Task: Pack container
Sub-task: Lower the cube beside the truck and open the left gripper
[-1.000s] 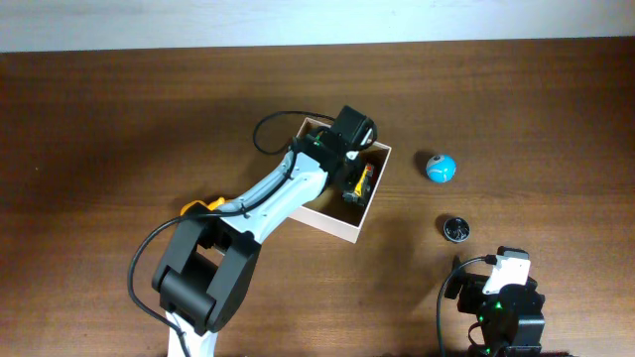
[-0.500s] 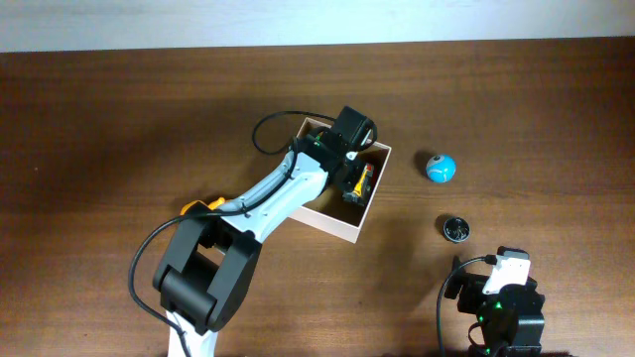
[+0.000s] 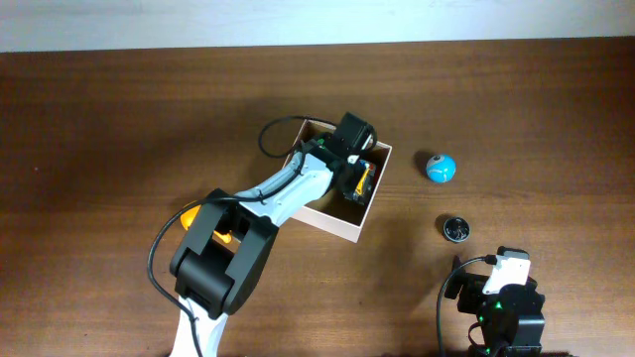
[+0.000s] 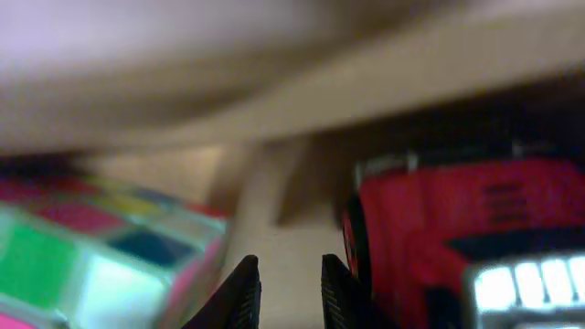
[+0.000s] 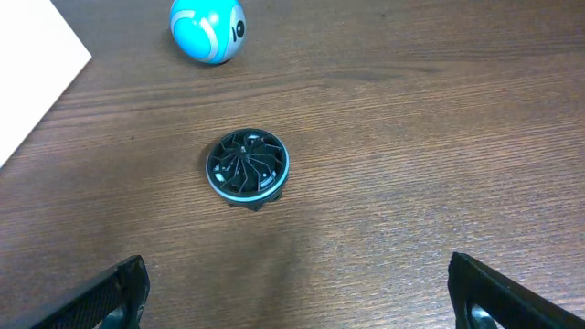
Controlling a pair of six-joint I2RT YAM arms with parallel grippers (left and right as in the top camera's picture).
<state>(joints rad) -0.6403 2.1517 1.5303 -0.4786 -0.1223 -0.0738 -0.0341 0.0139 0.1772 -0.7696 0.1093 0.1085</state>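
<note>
Left gripper (image 4: 284, 291) nearly closed, empty, inside container (image 3: 324, 217), square box turned diagonally

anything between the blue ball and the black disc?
Nothing: bare wood table between the blue ball and the black disc, clearest in the right wrist view.

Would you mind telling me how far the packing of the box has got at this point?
Partly done. The container already holds a red toy car and a multicoloured cube. The left gripper is down inside it, fingers nearly together with nothing between them. Left outside on the table: a blue ball and a dark round disc, in front of the open right gripper, and a yellow-orange object by the left arm.
</note>
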